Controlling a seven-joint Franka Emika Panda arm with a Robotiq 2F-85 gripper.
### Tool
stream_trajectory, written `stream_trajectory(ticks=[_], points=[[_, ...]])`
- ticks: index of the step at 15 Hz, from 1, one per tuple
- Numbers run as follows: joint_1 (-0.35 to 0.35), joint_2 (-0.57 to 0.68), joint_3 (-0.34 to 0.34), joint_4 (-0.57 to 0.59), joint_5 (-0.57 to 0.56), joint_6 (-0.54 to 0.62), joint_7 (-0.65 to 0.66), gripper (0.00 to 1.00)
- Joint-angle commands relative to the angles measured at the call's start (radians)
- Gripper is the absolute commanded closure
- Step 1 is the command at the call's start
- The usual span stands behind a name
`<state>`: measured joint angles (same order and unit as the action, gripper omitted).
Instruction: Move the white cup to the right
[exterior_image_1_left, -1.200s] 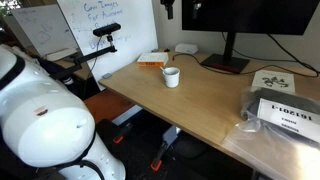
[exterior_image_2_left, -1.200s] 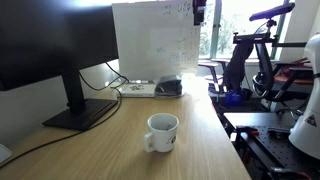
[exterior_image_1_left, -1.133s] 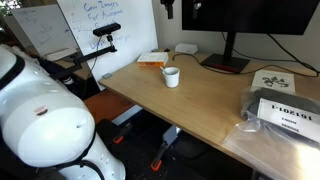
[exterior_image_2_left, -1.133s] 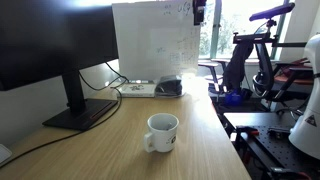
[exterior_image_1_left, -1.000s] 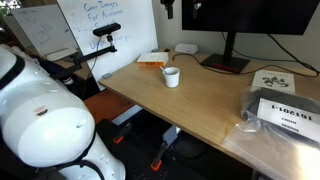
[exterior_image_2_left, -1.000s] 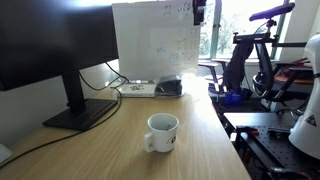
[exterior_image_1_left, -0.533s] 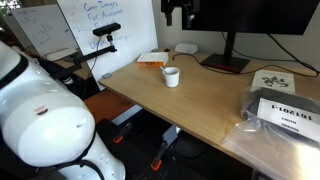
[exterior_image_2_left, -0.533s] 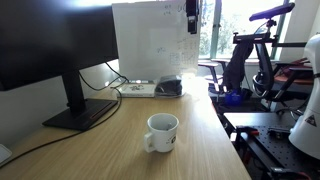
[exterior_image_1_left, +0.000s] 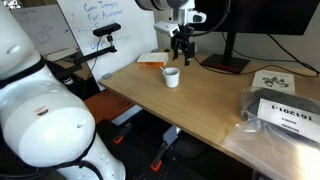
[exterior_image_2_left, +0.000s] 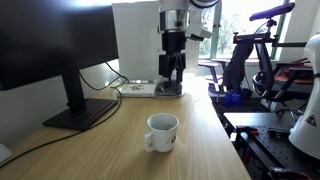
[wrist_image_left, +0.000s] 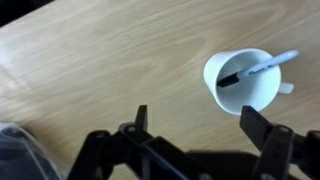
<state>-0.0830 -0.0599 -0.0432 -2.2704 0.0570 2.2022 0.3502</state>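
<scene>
- Desk (exterior_image_1_left: 205, 110): pale wood-grain top, flat and smooth-looking, with open surface on all sides of the cup
- Monitor (exterior_image_2_left: 45, 45): dark screen on a flat black stand, set back from the cup and well apart from it
- Gripper (wrist_image_left: 196, 118): black, hard-edged metal, its two fingers spread wide with nothing between them; in an exterior view (exterior_image_1_left: 180, 57) it hangs above the desk, clear of the cup
- Step in hand, as I judge it: the approach, with no grasp made yet; next the arm must line up over the cup, come down so the fingers straddle its wall, close, then carry it to the right
- White cup (wrist_image_left: 245, 80): short, round-rimmed, glossy like ceramic, upright on the desk; in the wrist view it sits off to the side of the finger gap, not centred; both exterior views (exterior_image_2_left: 161, 132) show it standing alone on the wood; the slick, curved wall probably calls for a firm, centred pinch
- Pen (wrist_image_left: 258, 68): thin, light-barrelled with a dark end, lying slanted in the cup, tip past the rim; it may rattle or tip out if the cup tilts
</scene>
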Motion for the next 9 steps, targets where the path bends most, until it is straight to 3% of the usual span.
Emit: stream_trajectory(ticks=[1, 6, 9], points=[[0.002, 0.075, -0.020, 0.007, 0.104, 0.051, -0.124, 0.00], [-0.004, 0.167, -0.015, 0.038, 0.202, 0.028, -0.329, 0.00], [0.002, 0.214, -0.010, 0.064, 0.179, 0.028, -0.372, 0.00]])
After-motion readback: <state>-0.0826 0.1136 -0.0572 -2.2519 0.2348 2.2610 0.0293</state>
